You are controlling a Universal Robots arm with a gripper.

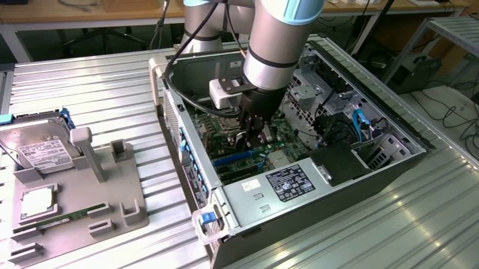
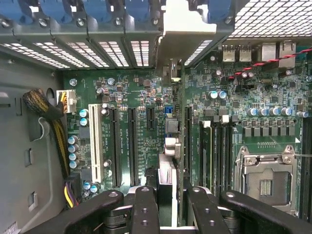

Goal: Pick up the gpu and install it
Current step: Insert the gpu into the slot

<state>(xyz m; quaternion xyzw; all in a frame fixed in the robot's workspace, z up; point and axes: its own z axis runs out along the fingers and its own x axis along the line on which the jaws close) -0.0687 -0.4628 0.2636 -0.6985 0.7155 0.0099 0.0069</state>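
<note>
From the room, the arm reaches into the open PC case [image 1: 389,162], gripper [image 1: 253,137] low over the motherboard [image 1: 224,126]. The wrist camera gives the detail: fingers [image 2: 144,209] pinching the gpu [image 2: 171,161] edge-on, standing upright among the expansion slots [image 2: 132,146], bracket against the rear slot openings.

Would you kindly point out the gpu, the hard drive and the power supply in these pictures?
gpu [image 2: 170,146], wrist view: its edge-on board between the fingers.
hard drive [image 1: 41,150], exterior view: its white label.
power supply [image 1: 288,182], exterior view: its black label sticker.
</note>
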